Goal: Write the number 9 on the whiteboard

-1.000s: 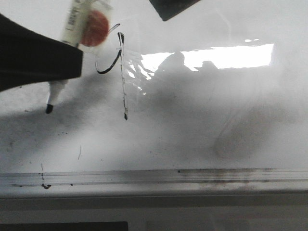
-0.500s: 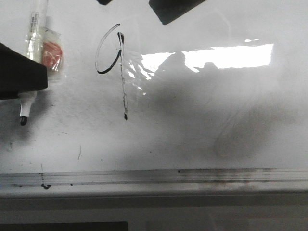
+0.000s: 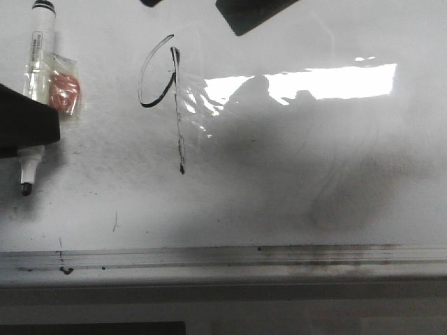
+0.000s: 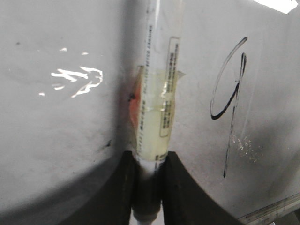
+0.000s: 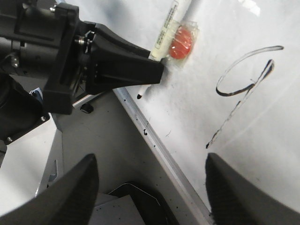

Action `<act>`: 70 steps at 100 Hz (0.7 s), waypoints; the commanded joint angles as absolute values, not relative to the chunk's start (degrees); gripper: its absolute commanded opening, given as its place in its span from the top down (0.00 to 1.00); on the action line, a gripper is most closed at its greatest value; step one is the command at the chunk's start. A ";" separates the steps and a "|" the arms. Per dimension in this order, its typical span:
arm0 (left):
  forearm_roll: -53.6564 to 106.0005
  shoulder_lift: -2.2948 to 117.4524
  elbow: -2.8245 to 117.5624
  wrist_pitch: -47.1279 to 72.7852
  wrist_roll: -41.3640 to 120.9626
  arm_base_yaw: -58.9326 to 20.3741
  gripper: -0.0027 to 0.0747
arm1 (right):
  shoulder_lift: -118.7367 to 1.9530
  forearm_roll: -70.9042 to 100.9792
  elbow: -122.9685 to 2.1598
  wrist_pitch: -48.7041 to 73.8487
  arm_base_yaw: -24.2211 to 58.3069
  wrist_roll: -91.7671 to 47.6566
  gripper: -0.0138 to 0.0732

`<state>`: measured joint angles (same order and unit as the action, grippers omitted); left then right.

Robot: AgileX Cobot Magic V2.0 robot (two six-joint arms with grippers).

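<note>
Whiteboard (image 3: pixel 293 202) fills the front view, glossy, grey smudges, black specks, a glare patch right of centre, silvery edge rail (image 3: pixel 223 257) along the near side. Number 9 (image 3: pixel 167 98) is drawn on the far-left part of the board: narrow open oval loop, long straight tail running toward the near edge. Loop line is thin and faint on its far-left arc, darker at the near curve; it looks not fully closed at the top where it meets the tail. Figure still reads as a 9.

Left gripper (image 4: pixel 149 187) is clamped on a marker (image 3: pixel 35 77), both dark fingers tight on the barrel just above the tip end. An orange tag (image 3: pixel 64 91) in clear tape is stuck on the barrel. Marker tip (image 3: pixel 26 188) sits well left of the 9, pointing toward the near edge; contact with the board cannot be told, no line under it.

Right gripper (image 5: pixel 150 197) has its fingers spread wide apart, holding nothing, hovering over the near rail area with the 9 in sight.

Progress judgement: writing looks done, digit complete and legible. Remaining, if anything: pull the marker clear and park the arm. Possible risk: a stray stroke if the tip drags on the board.
</note>
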<state>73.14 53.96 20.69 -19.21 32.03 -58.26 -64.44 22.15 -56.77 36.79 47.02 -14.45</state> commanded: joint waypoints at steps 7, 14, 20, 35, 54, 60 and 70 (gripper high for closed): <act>73.49 53.60 21.75 -20.74 31.91 -58.14 0.93 | -63.67 22.62 -58.67 33.31 46.75 -14.52 0.36; 73.49 53.60 21.75 -20.25 31.91 -58.14 0.83 | -63.67 22.62 -58.67 33.31 46.75 -14.52 0.36; 73.49 53.60 21.75 -20.24 31.91 -58.14 0.72 | -63.67 22.62 -58.67 33.31 46.75 -14.52 0.36; 73.49 53.50 21.75 -20.24 31.91 -58.14 0.60 | -63.67 22.75 -58.67 33.31 46.75 -14.49 0.36; 72.80 51.66 21.75 -20.34 31.91 -58.14 0.60 | -62.87 21.76 -58.67 31.76 46.75 -14.49 0.46; 72.05 49.79 21.75 -20.34 31.91 -58.14 0.60 | -61.81 20.56 -58.57 30.93 46.75 -14.49 0.61; 69.45 45.12 21.75 -20.45 32.18 -58.14 0.61 | -59.49 19.21 -58.32 29.43 46.75 -14.49 0.89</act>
<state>72.74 48.88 20.44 -18.36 32.03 -58.26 -62.80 20.09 -56.77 34.44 47.02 -14.45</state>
